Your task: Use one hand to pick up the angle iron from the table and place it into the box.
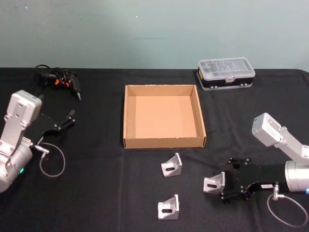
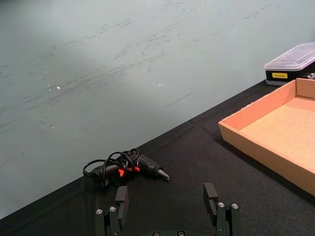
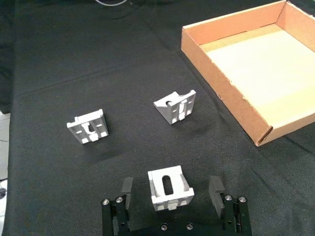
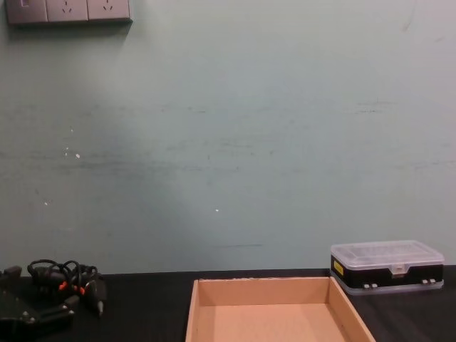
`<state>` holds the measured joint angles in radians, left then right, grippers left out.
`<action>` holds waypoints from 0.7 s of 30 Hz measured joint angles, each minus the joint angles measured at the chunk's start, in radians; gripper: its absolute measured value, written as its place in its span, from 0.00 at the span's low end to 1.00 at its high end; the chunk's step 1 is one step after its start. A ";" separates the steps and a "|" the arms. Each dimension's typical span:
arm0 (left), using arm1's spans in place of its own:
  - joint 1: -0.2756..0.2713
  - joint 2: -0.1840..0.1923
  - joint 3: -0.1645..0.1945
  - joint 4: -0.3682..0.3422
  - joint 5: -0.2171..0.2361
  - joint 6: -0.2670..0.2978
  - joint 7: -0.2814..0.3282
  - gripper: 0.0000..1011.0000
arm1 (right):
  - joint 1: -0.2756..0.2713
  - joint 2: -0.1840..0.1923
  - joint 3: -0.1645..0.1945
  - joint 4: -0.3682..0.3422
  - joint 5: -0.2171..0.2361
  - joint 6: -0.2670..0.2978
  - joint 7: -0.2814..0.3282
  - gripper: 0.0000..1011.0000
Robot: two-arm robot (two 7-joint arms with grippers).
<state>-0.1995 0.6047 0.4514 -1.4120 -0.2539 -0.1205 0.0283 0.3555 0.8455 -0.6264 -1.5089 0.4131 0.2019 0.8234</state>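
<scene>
Right gripper (image 1: 227, 180), jaws wide, straddles the angle iron (image 3: 170, 191) near the tabletop's (image 1: 96, 193) front right corner; stiff, likely slick metal, best pinched across its side walls. Left gripper (image 2: 166, 191) idles, fingers spread, at the left edge.

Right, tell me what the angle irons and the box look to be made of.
Angle irons: metal, probably aluminium, going by the matte silver-grey finish and slotted faces. The open right gripper flanks one. Box: plain tan cardboard, unprinted, with folded low walls. Left gripper is parked over the table's left.
</scene>
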 joint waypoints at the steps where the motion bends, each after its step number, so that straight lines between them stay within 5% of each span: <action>1: 0.000 0.000 0.000 0.000 0.000 0.000 0.000 0.99 | 0.000 -0.001 0.000 0.000 0.000 0.000 -0.001 0.95; 9: 0.000 0.000 0.000 0.000 0.000 0.000 0.000 0.99 | 0.003 -0.005 -0.003 0.008 -0.002 -0.004 0.001 0.78; 17: 0.000 0.000 0.000 0.000 0.000 0.000 0.000 0.99 | 0.003 -0.005 -0.003 0.010 -0.004 -0.010 0.001 0.48; 21: 0.000 0.000 0.000 0.000 0.000 0.000 0.000 0.99 | 0.002 -0.007 -0.003 0.012 -0.005 -0.012 0.001 0.46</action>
<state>-0.1995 0.6047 0.4514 -1.4120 -0.2539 -0.1205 0.0283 0.3575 0.8385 -0.6289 -1.4970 0.4082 0.1896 0.8243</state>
